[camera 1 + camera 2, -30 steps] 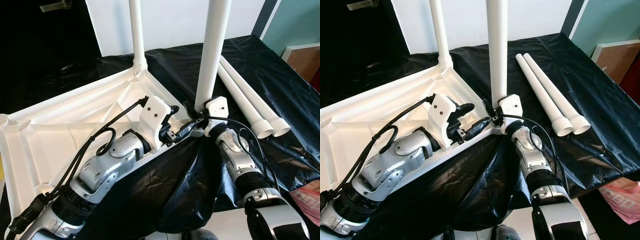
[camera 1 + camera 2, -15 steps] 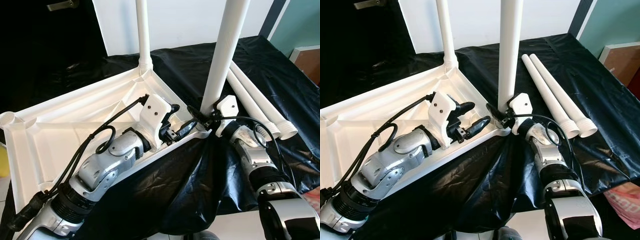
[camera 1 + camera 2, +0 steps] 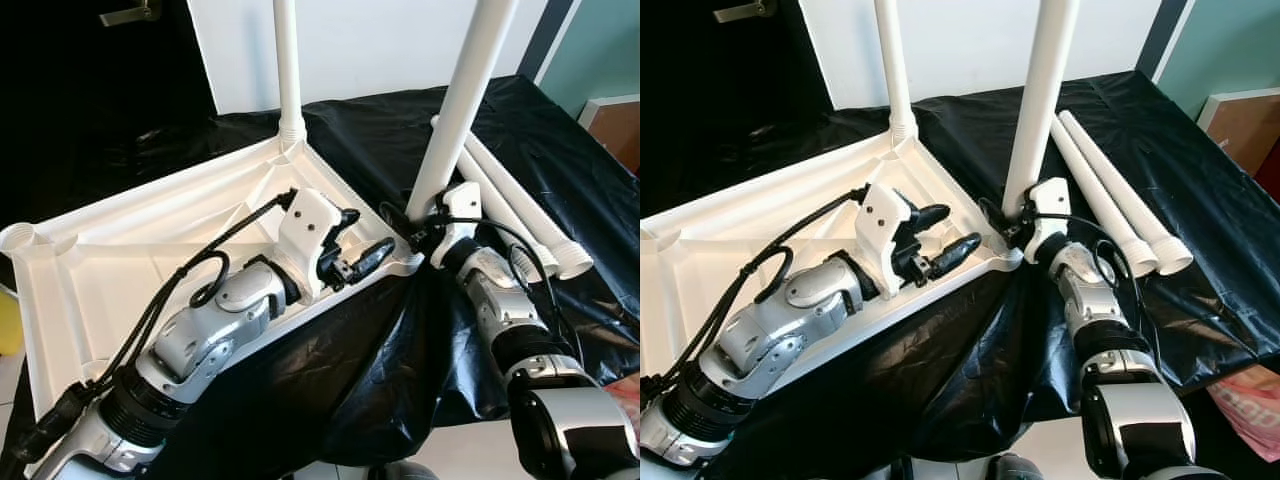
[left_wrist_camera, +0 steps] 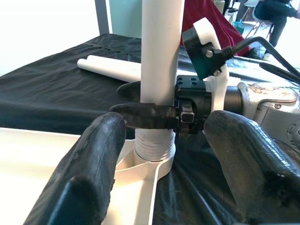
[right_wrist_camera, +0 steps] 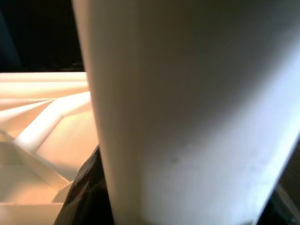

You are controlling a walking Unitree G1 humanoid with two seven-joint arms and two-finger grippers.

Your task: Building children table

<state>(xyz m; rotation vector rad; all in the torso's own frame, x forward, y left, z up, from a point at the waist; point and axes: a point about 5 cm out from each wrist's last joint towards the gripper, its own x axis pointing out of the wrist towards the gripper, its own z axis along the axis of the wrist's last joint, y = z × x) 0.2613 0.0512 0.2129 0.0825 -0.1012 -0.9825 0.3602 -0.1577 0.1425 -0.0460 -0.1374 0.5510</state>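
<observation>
right claw [image 4: 154, 105]: pinching tilted table leg [image 3: 462, 105] just above its corner socket
left claw [image 3: 358, 245]: fingers spread, over tabletop [image 3: 130, 250] rim
tabletop: upside down on counter [image 3: 560, 170]
spare legs [image 3: 1110, 205]: on counter

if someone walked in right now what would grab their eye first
Probably the big white plastic tabletop lying upside down on the black sheet, with a thin white leg standing in its far corner. Next, the right claw is shut on a thicker white tube leg that leans in the near corner socket, while the left claw hovers open beside it. Two spare white tubes lie to the right.
</observation>
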